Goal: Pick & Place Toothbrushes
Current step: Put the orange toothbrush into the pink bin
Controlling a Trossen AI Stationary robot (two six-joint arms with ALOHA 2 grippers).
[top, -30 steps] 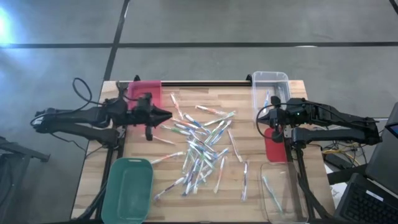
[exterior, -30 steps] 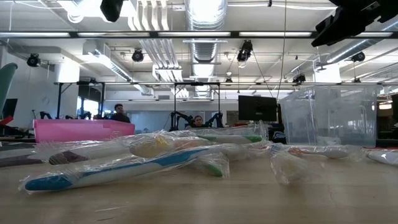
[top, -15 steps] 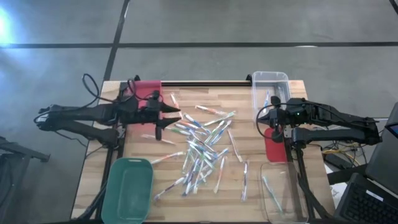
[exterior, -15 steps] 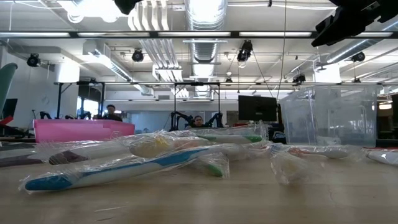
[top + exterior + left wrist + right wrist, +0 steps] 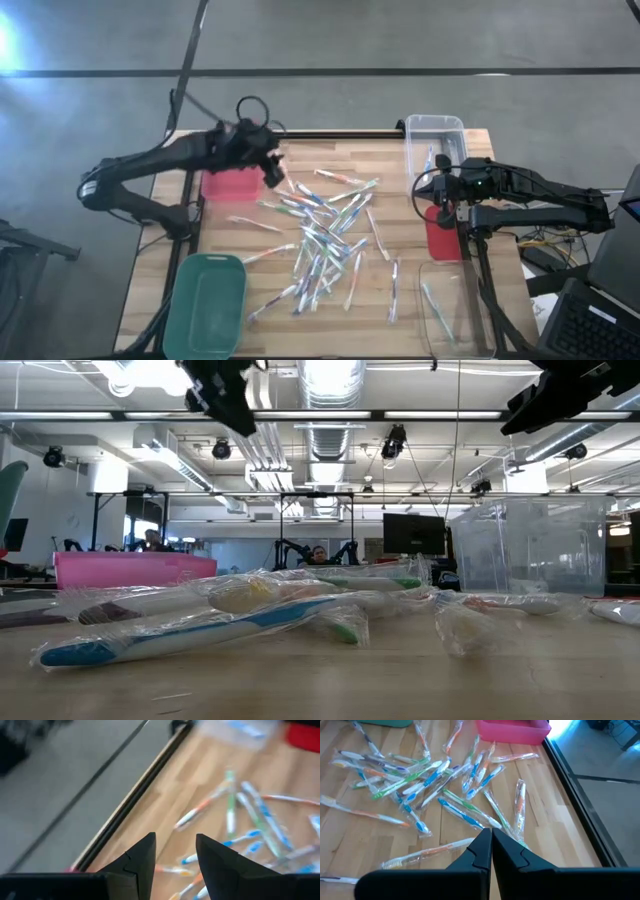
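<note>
No readable txt, labels or nos. anywhere — nothing legible.

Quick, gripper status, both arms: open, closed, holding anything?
Left gripper: open, empty, above the table's far-left area.
Right gripper: closed, holding nothing, waiting at the table's right side.

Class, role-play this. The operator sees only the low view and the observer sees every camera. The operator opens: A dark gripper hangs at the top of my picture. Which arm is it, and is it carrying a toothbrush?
Observer: It is the left gripper. Its fingers stand apart with nothing between them.
Operator: Where is it over the table?
Observer: Above the left edge of the toothbrushes, beside the pink bin.
Operator: And the other arm?
Observer: The right gripper is shut and empty, waiting at the table's right side near the clear bin.
</note>
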